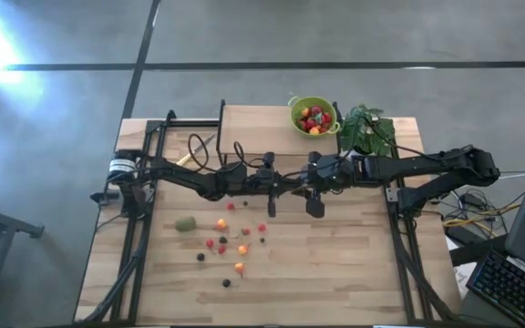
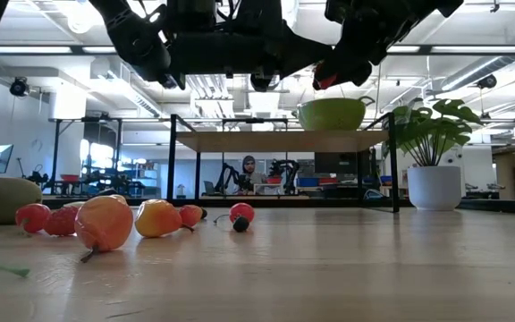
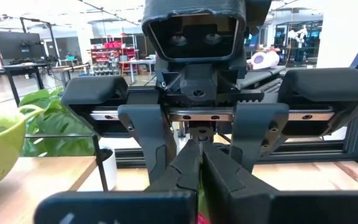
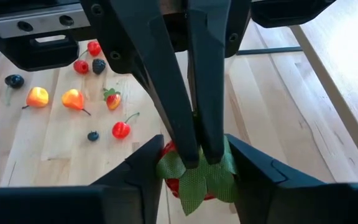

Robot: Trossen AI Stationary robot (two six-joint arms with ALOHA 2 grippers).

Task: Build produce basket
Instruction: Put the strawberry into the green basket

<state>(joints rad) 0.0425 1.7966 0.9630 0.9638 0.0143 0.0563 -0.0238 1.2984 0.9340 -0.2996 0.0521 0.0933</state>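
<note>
The left gripper [image 4: 199, 149] is pinched shut on the green leafy cap of a small red strawberry [image 4: 197, 182] above mid-table. The right gripper [image 4: 194, 171] meets it, fingers apart flanking the fruit (just beside its leaves). The round lime-green colander basket [image 1: 313, 117] sits at one o'clock, and the scattered red, orange and dark berries [image 1: 221, 241] lie at seven.

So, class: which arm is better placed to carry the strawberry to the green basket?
Right. Its tool is at the strawberry that the left tool pinches, and the basket sits on its side.
</note>
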